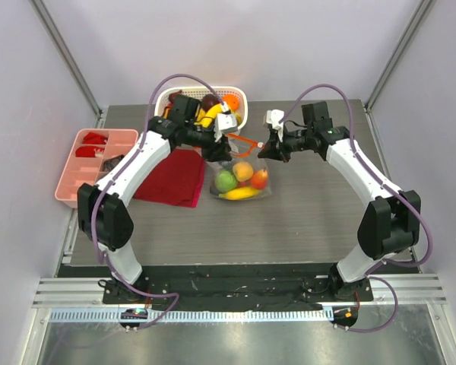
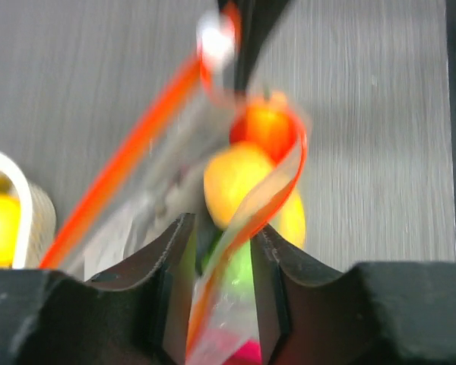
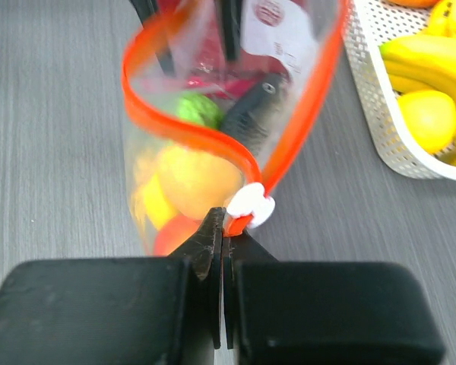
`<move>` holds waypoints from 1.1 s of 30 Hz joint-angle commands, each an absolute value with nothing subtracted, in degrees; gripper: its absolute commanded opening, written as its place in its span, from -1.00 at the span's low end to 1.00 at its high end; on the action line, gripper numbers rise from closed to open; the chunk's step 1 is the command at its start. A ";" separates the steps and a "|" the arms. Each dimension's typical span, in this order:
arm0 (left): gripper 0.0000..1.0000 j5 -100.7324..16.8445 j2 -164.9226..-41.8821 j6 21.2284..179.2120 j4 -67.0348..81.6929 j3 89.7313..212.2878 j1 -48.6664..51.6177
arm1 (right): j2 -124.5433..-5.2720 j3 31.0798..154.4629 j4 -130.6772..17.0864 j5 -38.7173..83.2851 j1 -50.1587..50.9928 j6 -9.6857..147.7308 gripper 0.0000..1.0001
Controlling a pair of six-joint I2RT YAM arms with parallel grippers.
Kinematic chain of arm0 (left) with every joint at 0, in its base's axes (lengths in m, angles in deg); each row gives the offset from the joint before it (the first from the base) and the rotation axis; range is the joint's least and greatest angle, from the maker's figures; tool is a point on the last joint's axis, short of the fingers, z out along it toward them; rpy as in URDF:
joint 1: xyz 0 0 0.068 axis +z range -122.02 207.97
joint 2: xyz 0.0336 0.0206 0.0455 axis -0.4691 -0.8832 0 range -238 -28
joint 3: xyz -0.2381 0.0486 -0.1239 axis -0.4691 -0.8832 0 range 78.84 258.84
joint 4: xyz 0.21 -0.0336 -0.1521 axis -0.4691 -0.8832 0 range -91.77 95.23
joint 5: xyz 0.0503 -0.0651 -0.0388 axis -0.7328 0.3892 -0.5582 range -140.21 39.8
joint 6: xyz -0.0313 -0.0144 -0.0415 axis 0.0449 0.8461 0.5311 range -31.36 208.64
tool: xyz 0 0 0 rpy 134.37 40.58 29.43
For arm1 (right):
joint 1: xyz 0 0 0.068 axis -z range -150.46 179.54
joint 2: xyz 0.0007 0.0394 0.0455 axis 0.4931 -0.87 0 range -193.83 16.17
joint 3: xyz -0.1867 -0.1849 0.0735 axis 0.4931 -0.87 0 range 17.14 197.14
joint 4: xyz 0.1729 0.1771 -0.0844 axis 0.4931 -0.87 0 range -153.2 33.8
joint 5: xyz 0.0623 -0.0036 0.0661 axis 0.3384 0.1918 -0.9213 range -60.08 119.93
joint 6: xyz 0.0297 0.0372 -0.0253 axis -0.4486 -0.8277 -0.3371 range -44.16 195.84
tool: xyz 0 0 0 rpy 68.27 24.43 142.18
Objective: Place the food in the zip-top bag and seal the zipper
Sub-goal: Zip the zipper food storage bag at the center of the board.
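A grey wood-grain table [image 1: 319, 220] stands inside pale walls [image 1: 30, 68], with a metal rail [image 1: 235, 293] along its near edge. The zip-top bag [image 1: 251, 188] lies near the table's middle, its mouth turned to the far side and lifted between the 2 grippers. Through its film the food [image 1: 243, 171] shows as several pieces, among them 1 yellow-orange, 1 green [image 1: 226, 181], 1 red-orange [image 1: 260, 179] and a banana [image 1: 239, 194] at the bag's near end. Just left of the bag lies a dark red cloth [image 1: 175, 179]. Farther left of the bag is a pink tray [image 1: 70, 182], and beyond the bag a white basket [image 1: 239, 97] holds more fruit.

The right gripper [image 3: 220, 228] has its jaws pressed together on the zipper [image 3: 182, 129], right beside its white tip [image 3: 251, 207]. The 2 orange strips bow apart, so the bag's mouth gapes. The left gripper [image 2: 224, 228] straddles the bag's other rim. Its jaws are a narrow gap apart, with strip and film running between them, and neither finger visibly presses the plastic.

The left wrist view is blurred, so the fruit in it reads only as colour patches. A dark long shape [image 3: 254, 114] shows through the bag, and I cannot tell what it is. The bag's white label [image 3: 277, 30] is cut off at the frame top, its print too small to read. The left arm covers part of the basket, and the red bits in the tray are too small to identify.
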State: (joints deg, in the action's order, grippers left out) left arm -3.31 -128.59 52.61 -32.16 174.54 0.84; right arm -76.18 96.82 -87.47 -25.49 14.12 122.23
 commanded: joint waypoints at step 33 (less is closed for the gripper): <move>0.22 2.09 -133.81 66.59 -13.49 181.67 -6.92 | -63.90 86.13 -78.87 -28.70 17.42 127.69 -0.97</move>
